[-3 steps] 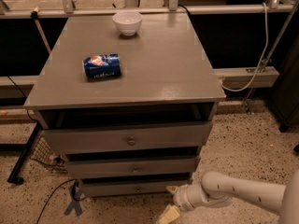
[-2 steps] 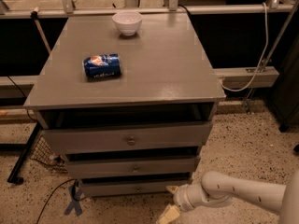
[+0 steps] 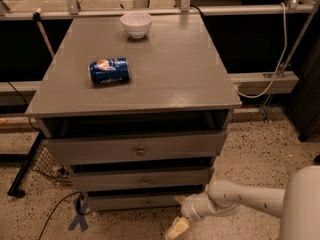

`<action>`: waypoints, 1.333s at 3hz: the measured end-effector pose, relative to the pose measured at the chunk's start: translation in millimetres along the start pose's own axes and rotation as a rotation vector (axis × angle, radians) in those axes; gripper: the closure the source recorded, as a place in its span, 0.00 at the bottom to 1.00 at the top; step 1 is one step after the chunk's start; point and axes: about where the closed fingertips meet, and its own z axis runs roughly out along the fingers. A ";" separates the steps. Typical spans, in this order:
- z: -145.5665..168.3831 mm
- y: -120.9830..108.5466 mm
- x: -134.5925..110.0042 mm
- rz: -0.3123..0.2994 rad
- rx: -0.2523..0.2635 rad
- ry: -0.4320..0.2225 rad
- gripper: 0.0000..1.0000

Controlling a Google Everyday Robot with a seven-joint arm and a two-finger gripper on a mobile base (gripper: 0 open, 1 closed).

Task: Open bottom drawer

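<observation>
On top of a grey three-drawer desk (image 3: 175,79), toward the left, a blue soda can (image 3: 109,71) lying on its side; farther back, a white bowl (image 3: 136,24), upright. Below, the bottom drawer (image 3: 125,203), lowest of the stack, just above the speckled floor (image 3: 250,149). At lower right, the gripper (image 3: 177,229), low beside that drawer's right end, pale tip angled down-left; fully open. Farther right, the white arm (image 3: 245,200).
</observation>
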 end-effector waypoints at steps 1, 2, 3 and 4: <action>7.0 -7.0 -0.4 -0.045 0.031 0.044 0.00; 18.3 -20.0 7.6 -0.069 0.052 0.066 0.00; 26.9 -34.6 15.0 -0.076 0.067 0.070 0.00; 41.9 -68.6 19.4 -0.101 0.101 0.059 0.00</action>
